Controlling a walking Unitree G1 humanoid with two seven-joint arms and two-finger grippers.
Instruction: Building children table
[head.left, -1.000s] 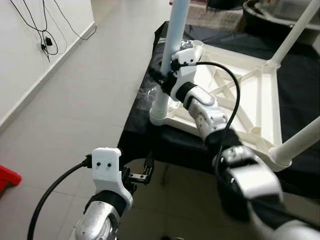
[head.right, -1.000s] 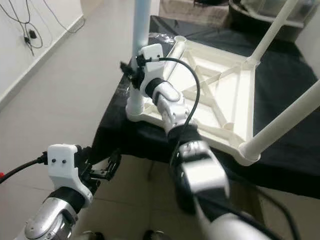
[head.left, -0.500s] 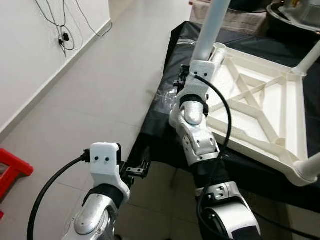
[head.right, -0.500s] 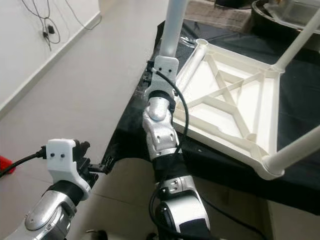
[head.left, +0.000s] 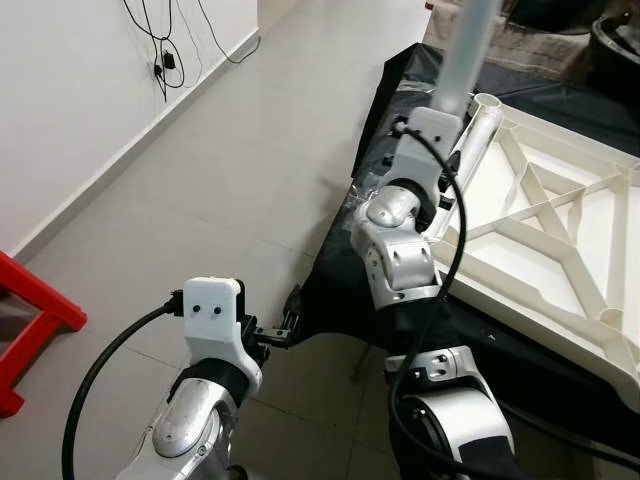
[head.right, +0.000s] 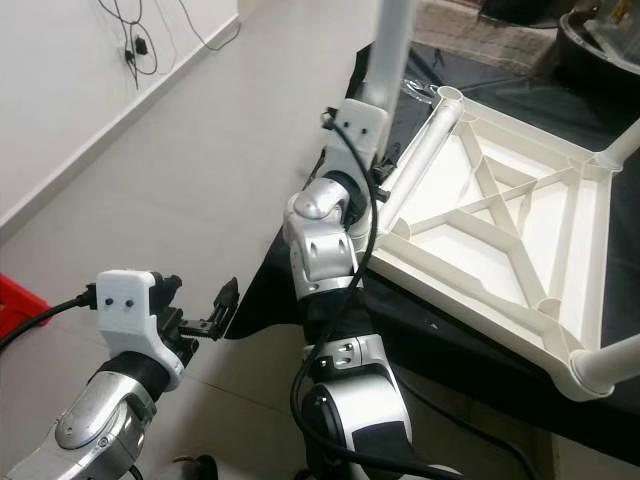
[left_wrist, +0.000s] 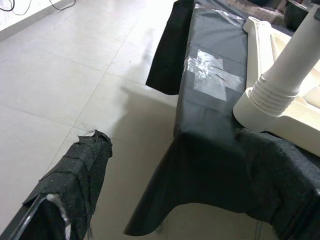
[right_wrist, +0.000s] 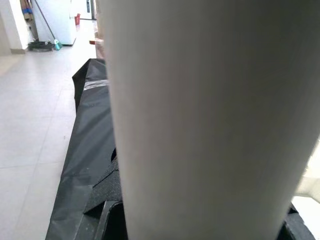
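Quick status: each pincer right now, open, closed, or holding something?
Left pincer: open, holding nothing, just above table height beside the black-draped table.
Right pincer: closed on the upright white plastic table leg.

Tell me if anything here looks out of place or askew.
Only the white plastic children's table, lying upside down on the black cloth-covered surface, legs pointing up. That suits assembly; the right gripper is at one white tubular leg.
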